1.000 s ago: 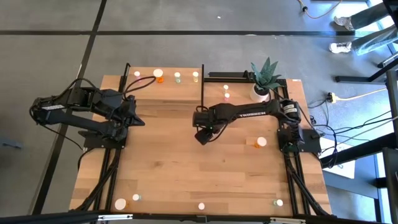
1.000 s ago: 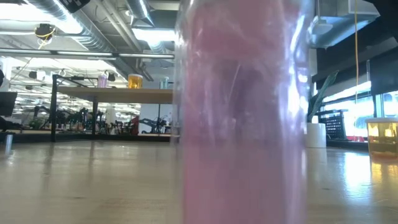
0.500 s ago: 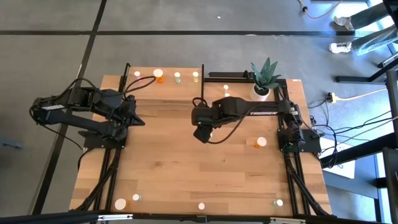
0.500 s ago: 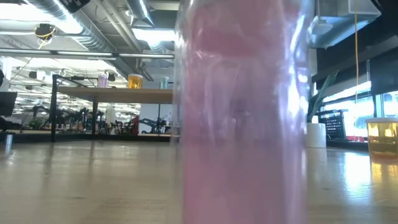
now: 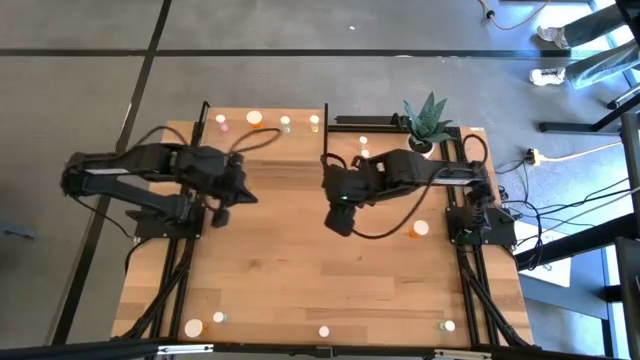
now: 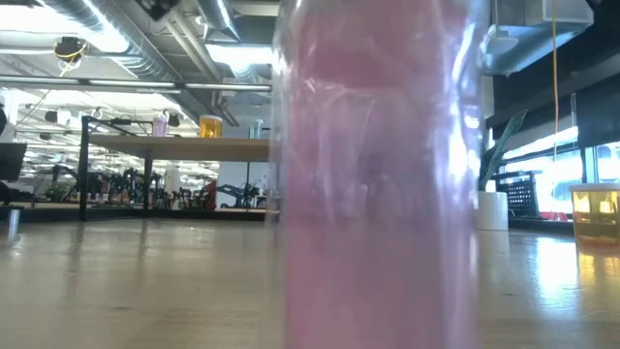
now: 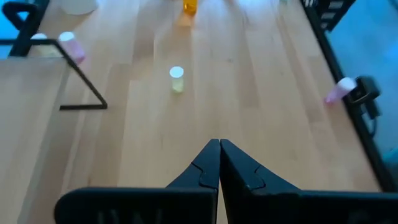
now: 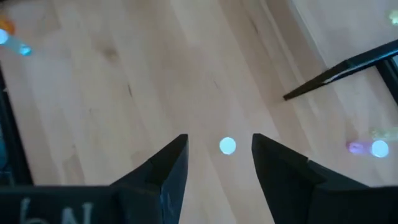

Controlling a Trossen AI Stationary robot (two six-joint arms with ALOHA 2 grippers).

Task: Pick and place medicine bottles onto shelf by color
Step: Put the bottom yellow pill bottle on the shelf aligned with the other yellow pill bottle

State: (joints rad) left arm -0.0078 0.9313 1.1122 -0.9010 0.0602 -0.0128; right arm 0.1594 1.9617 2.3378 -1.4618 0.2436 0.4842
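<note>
Between our right gripper's [image 8: 219,163] spread fingers we are framing a white-capped medicine bottle [image 8: 227,146] standing on the table [image 8: 155,74], risking tipping it if we descend off-centre, while our left gripper [image 7: 219,163] is moving inward, closed and empty.

two arms [image 5: 120,170], one shelf [image 5: 240,137], one potted plant [image 5: 425,125], about eleven bottles [image 5: 418,229]

a potted plant [image 5: 424,125] stands at the table's [image 5: 300,280] far right corner.
</note>
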